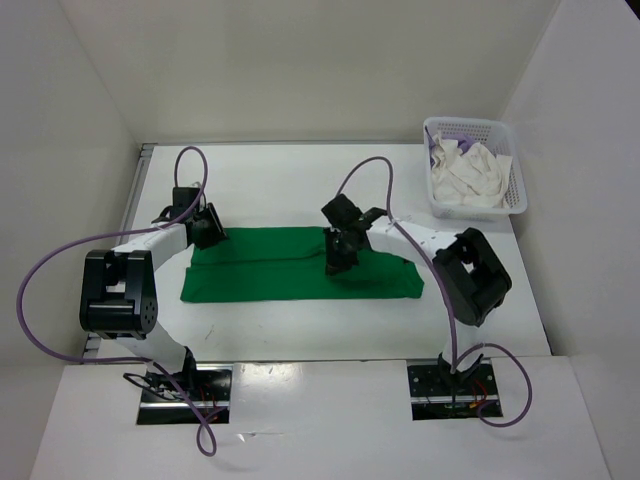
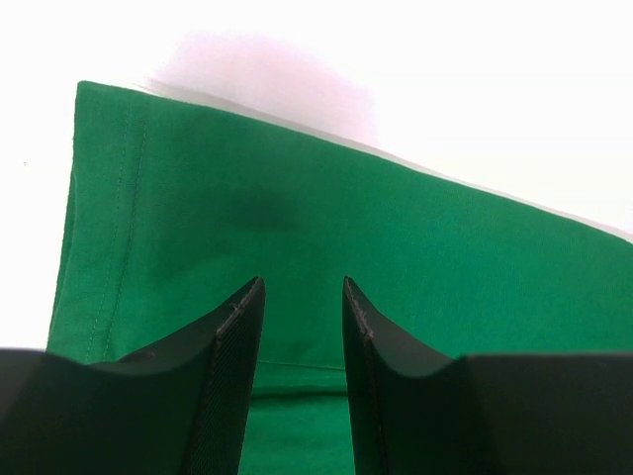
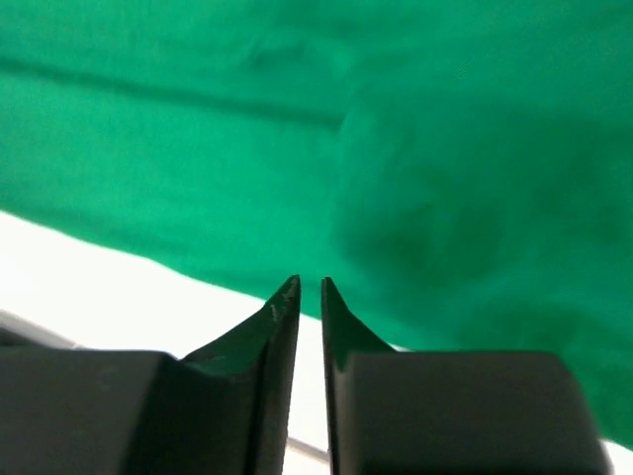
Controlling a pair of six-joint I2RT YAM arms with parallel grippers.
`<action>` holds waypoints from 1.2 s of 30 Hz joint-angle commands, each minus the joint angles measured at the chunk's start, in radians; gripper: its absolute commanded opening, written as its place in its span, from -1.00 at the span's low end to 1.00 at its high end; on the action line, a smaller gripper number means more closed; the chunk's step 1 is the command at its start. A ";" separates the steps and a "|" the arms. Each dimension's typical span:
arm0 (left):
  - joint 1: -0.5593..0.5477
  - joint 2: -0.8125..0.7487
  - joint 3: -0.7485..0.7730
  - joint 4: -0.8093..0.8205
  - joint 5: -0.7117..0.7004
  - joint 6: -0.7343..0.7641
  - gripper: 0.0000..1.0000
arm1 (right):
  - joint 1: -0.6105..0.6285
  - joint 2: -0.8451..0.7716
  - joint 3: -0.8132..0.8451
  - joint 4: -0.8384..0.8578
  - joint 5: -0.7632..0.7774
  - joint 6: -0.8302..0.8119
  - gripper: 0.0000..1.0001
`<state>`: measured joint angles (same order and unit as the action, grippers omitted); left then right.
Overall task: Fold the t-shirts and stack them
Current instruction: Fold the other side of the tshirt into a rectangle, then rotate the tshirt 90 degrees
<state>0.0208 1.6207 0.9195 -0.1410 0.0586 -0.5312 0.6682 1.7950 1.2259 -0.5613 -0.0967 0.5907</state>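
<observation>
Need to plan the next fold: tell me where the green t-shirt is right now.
In the top view the green t-shirt lies flat as a long strip mid-table, with the left gripper over its far-left corner and the right gripper over its middle.

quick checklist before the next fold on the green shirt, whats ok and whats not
1. Green t-shirt lies flat on the table as a long folded strip: ok.
2. Left gripper is over the strip's left end, with a gap between its fingers and no cloth between them: ok for a fresh grasp.
3. Right gripper is over the middle of the strip, fingers almost closed; no cloth is pinched.
4. White t-shirt and lavender t-shirt are in the basket, off the folding area: ok.
5. Fold finished to a stackable size: not ok, the strip is still long.
</observation>
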 commanded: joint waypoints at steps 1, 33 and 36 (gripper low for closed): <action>0.001 -0.031 -0.002 0.038 0.015 -0.013 -0.11 | 0.018 -0.085 -0.017 -0.009 -0.078 0.069 -0.59; 0.082 0.038 -0.007 -0.005 0.096 -0.089 -0.01 | -0.114 -0.285 -0.204 0.031 0.072 0.089 -0.63; 0.091 0.021 0.007 -0.005 0.106 -0.099 -0.01 | -0.169 -0.260 -0.152 0.058 0.063 0.063 -0.55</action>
<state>0.1020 1.6562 0.9173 -0.1593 0.1276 -0.6060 0.5373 1.5608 0.9894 -0.5262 -0.0566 0.6815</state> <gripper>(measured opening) 0.495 0.221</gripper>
